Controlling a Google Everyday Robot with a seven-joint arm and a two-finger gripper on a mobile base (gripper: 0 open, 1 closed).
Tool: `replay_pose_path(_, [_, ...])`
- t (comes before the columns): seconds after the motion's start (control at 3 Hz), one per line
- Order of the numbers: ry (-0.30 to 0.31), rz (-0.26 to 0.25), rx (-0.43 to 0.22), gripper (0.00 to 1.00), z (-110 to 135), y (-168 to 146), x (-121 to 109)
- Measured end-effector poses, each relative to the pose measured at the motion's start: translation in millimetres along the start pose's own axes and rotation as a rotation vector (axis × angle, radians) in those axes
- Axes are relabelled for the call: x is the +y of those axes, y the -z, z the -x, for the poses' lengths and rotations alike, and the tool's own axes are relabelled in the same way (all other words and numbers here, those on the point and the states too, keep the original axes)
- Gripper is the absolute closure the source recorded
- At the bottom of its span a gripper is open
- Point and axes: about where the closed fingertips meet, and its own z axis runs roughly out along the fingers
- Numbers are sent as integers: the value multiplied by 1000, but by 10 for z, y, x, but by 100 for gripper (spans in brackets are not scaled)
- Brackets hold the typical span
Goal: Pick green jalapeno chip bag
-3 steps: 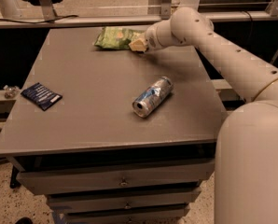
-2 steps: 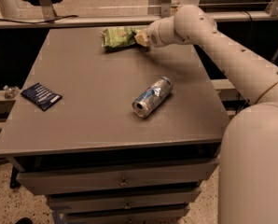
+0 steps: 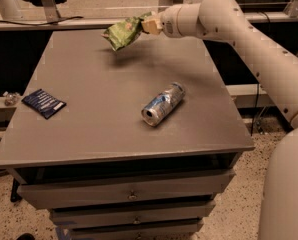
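One gripper (image 3: 150, 25) is up over the far end of the table (image 3: 89, 134), at the tip of the white arm (image 3: 249, 39) that comes in from the right. It is pinching one end of the green jalapeno chip bag (image 3: 122, 33). The bag hangs in the air, off the table top. Near the middle, a silver-blue can (image 3: 162, 104) lies on its side. Well apart, by the left edge, lies a flat dark blue packet (image 3: 44, 103).
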Motion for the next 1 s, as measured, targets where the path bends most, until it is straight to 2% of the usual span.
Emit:
replay_pose_path(0.67, [-61, 96, -193, 100, 733, 332, 385])
replay_pose_path(1.0, [-66, 105, -199, 100, 758, 321, 421])
